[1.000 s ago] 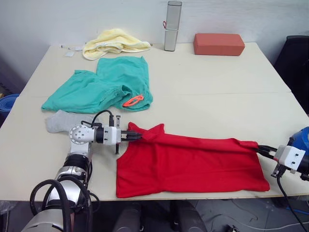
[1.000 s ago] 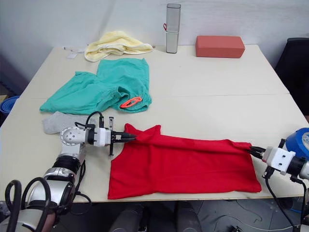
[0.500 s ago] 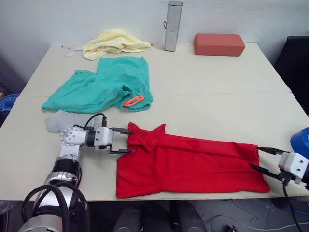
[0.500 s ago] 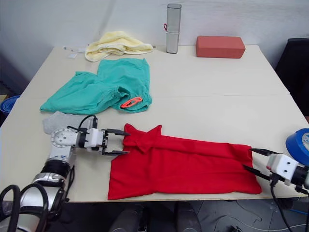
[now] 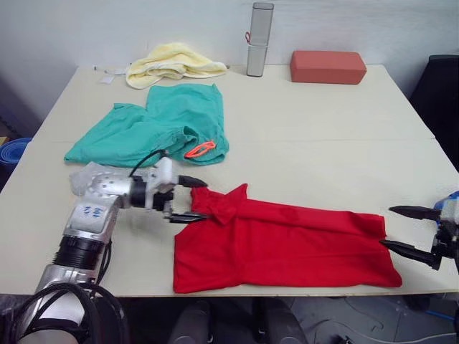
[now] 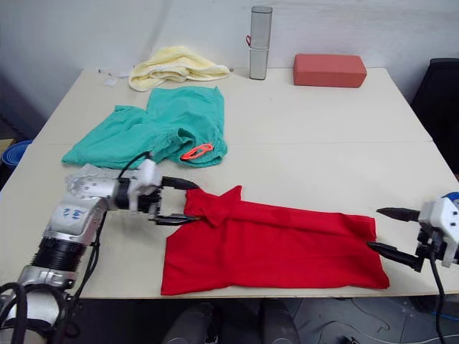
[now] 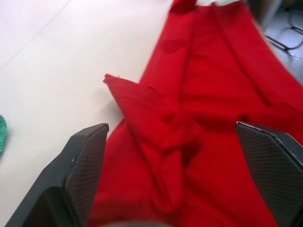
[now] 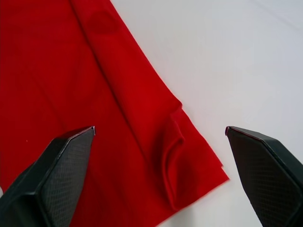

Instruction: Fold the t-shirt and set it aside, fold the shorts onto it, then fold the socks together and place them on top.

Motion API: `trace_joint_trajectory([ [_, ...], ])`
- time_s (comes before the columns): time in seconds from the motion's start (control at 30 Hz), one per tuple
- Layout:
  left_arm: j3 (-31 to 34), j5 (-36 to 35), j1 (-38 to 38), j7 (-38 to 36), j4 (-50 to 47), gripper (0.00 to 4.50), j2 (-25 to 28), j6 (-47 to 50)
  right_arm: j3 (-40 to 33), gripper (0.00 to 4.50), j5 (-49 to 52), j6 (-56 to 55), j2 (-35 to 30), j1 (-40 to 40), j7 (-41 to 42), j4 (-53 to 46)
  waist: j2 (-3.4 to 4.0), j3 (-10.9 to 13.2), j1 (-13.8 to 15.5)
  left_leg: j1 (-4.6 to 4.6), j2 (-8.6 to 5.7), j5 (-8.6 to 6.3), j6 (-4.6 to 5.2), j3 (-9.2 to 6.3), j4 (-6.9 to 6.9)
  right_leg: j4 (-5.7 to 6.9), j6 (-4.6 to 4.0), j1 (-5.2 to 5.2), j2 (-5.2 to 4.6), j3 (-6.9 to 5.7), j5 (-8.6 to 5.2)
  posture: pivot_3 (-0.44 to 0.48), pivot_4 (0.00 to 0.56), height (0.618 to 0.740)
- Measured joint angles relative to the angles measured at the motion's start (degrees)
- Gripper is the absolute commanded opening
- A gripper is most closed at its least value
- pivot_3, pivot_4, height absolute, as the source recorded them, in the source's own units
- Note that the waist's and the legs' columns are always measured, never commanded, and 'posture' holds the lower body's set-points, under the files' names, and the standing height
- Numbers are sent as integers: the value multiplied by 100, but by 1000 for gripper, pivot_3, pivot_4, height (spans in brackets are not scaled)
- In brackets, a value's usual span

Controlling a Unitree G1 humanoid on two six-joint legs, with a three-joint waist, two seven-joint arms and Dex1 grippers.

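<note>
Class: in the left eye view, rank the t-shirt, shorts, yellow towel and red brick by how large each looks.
1. t-shirt
2. shorts
3. yellow towel
4. red brick

The towel and brick look close in size and lie farthest from the camera, so their order is unsure.

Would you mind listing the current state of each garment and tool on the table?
t-shirt: folded once, flat, released.
shorts: unfolded, spread out.
socks: lying loose beside the shorts.
towel: crumpled.
left tool: open at the collar end.
right tool: open at the hem end.
</note>
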Motion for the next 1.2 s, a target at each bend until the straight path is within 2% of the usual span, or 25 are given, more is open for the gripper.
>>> trace_joint_trajectory([
  [0.17,-253,307,-120,1023,-505,4488,-317,1206,454,4500,-461,615,-4,-535,-368,-65,-1,1,-17,-4,1,5,-9,6,0,16,0,-10,8,3,0,0,150,740],
  [0.43,-572,527,-160,1444,-558,4488,-472,1728,1042,4500,-1007,920,79,-1044,-508,-15,-3,2,15,-4,-2,9,-13,6,6,19,0,-8,8,0,0,0,150,740],
  [0.53,-636,543,-161,1473,-556,4500,-466,1828,1177,3892,-1176,884,185,-1150,-560,57,-3,2,5,-4,-2,9,-14,7,6,18,0,-8,8,1,0,0,150,740],
  [0.63,-648,549,-161,1497,-554,4500,-466,1864,1216,2839,-1241,802,291,-1187,-618,171,-3,2,2,-3,-2,10,-15,7,5,19,0,-9,8,1,0,0,150,740],
  [0.73,-649,546,-161,1491,-554,3877,-464,1879,1216,1776,-1293,768,295,-1196,-634,201,-3,2,0,-3,-2,10,-15,8,6,18,0,-8,8,1,0,0,150,740],
  [0.9,-646,527,-158,1411,-551,2296,-464,1810,1188,16,-1336,468,427,-1193,-654,255,-3,2,-2,-3,-2,10,-16,9,5,19,0,-8,9,0,0,0,150,740],
  [1.13,-494,499,-138,1182,-310,34,-454,1098,939,0,-1169,274,477,-1108,-494,279,-3,2,-3,-1,-2,10,-16,9,6,7,0,-7,8,-1,0,0,150,740],
  [1.2,-453,501,-109,1139,-247,34,-456,862,908,0,-1169,157,515,-1112,-529,373,-3,2,-7,-1,-2,10,-16,9,5,7,0,-7,8,-1,0,0,150,740],
])
